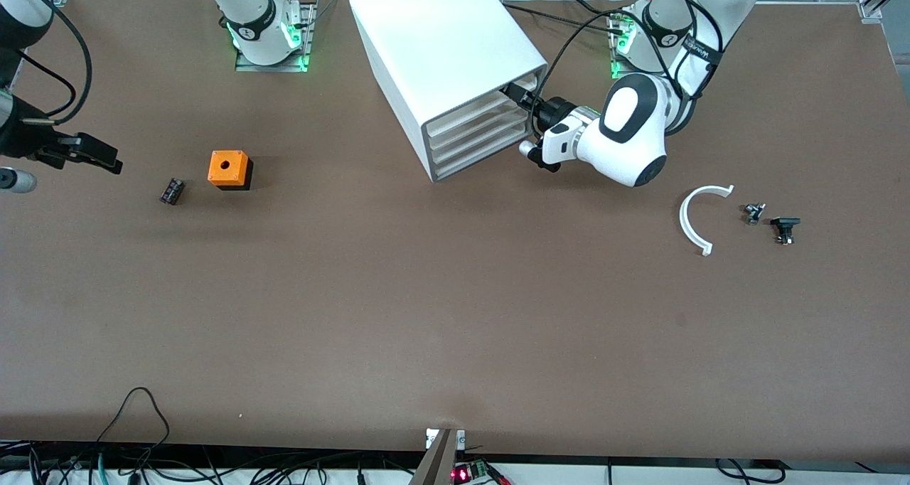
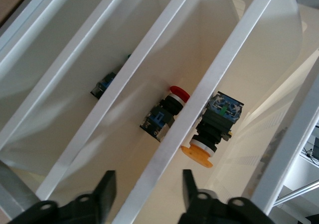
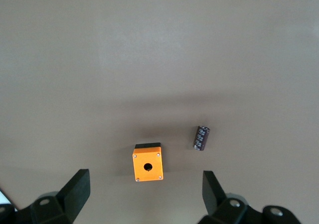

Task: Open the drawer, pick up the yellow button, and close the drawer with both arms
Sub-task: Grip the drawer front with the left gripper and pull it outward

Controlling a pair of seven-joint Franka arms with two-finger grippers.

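Fingers of the left gripper (image 2: 145,193) spread around a drawer (image 2: 164,149) front; next, close and pull. Right gripper (image 3: 144,191) waits open over the table.

One cabinet (image 1: 444,58), four drawers (image 1: 478,136) — three buttons (image 2: 209,134), one orange cube (image 1: 229,169)

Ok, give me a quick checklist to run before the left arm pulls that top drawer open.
1. Left gripper at the cabinet front, by the top drawer: ok.
2. Its fingers open, straddling a white drawer rim: ok.
3. That rim belongs to the top drawer: cannot tell.
4. Button with orange-yellow cap lying in a drawer: ok.
5. Right gripper open, waiting over the table near the orange cube, away from the cabinet: ok.
6. Table in front of the drawers free for the pull: ok.
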